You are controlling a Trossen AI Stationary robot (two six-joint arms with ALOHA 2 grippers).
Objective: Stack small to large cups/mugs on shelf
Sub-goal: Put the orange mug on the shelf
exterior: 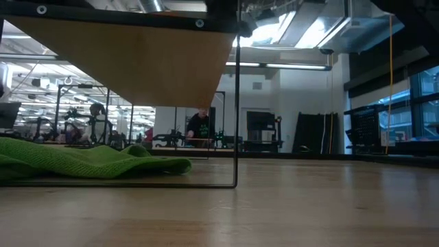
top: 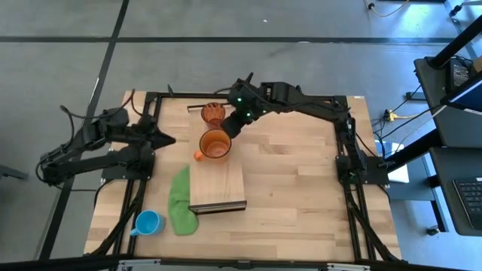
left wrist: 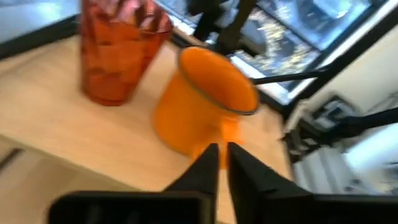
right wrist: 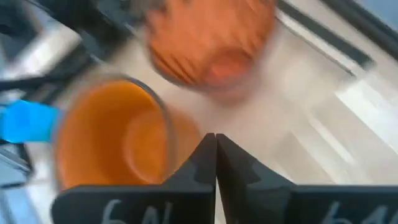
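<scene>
Presently, items entered largest first, each placed relative to the shelf.

Table [top: 301,188]: pale wood planks, carrying everything listed.

Shelf [top: 217,188]: long light-wood platform with a dark short edge, raised on thin black legs in the low view.

Cloth [top: 181,202]: green, soft, crumpled against the shelf's left side.

Right gripper [top: 230,126]: stood above the shelf's far end, between the mug and the tumbler; fingers clenched tip to tip, nothing between them.

Left gripper [left wrist: 217,163]: moving just left of the shelf, aimed toward it; fingers drawn almost together, grasping nothing.

Orange mug [top: 215,144]: handled, sat at the shelf's far end. Judged light, stiff and slick-walled; best taken by pinching the rim or wall, the handle being small.

Red tumbler [top: 214,114]: ribbed, translucent, stood on the shelf's far end, near the mug. Judged light, rigid plastic, tapered; the rim was the likeliest hold.

Blue mug [top: 148,223]: stood on the table off the shelf's near left corner, beyond the cloth. Judged light and stiff.

Writing: pale marks on the right gripper's body, too cropped to read. No brands legible.
</scene>
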